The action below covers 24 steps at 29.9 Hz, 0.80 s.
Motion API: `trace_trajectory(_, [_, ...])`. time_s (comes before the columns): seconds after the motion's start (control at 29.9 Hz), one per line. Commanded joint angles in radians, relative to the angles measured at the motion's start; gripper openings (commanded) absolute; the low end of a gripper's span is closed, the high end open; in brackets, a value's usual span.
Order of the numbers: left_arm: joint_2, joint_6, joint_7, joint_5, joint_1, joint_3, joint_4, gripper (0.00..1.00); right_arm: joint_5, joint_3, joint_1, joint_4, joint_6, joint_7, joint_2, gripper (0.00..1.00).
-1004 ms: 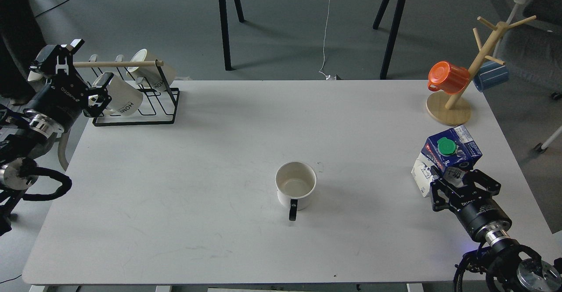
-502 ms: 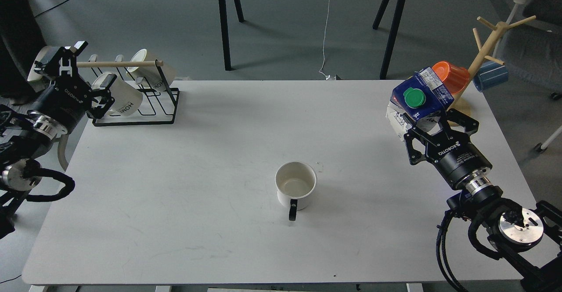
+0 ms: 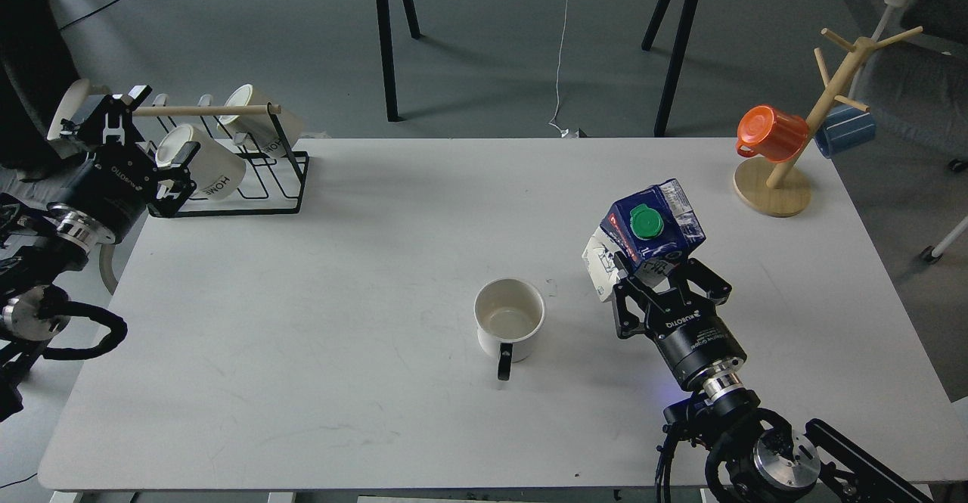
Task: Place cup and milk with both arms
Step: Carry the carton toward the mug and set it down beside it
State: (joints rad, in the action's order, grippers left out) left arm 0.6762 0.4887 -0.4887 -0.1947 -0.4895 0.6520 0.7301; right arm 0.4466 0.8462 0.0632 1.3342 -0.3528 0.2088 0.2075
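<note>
The cream-white cup [image 3: 510, 317] stands upright in the middle of the white table [image 3: 340, 276], its black handle [image 3: 504, 363] pointing to the front edge. My right gripper [image 3: 659, 276] is shut on the blue and white milk carton [image 3: 647, 237]. It holds the carton tilted, green cap up, just right of the cup and apart from it. My left gripper [image 3: 147, 140] is open and empty at the table's back left corner, next to a white "HOME" mug [image 3: 203, 167].
A black wire rack [image 3: 249, 178] with a wooden bar holds white "HOME" mugs at the back left. A wooden mug tree [image 3: 786, 178] with an orange mug [image 3: 771, 134] and a blue mug [image 3: 845, 129] stands at the back right.
My right gripper carried the milk carton from the table's right edge, first toward the mug tree, then left and forward to beside the cup. My left gripper shifted slightly forward.
</note>
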Motion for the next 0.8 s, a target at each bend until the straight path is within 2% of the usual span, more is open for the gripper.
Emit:
trace_trajectory(0.0, [-0.001,0.0,0.0,0.0,0.003,0.0,0.0,0.95,-0.017,-0.009,-0.013,-0.004,0.005,0.001,-0.02,0.47])
trace_trajectory(0.4, [-0.001,0.0,0.0,0.0,0.003,-0.002,0.0,0.96,-0.045,-0.044,-0.029,-0.018,0.012,0.001,-0.049,0.47])
trace_trajectory(0.77, [-0.001,0.0,0.0,0.0,0.005,-0.002,0.0,0.96,-0.059,-0.075,-0.019,-0.092,0.015,0.0,-0.086,0.48])
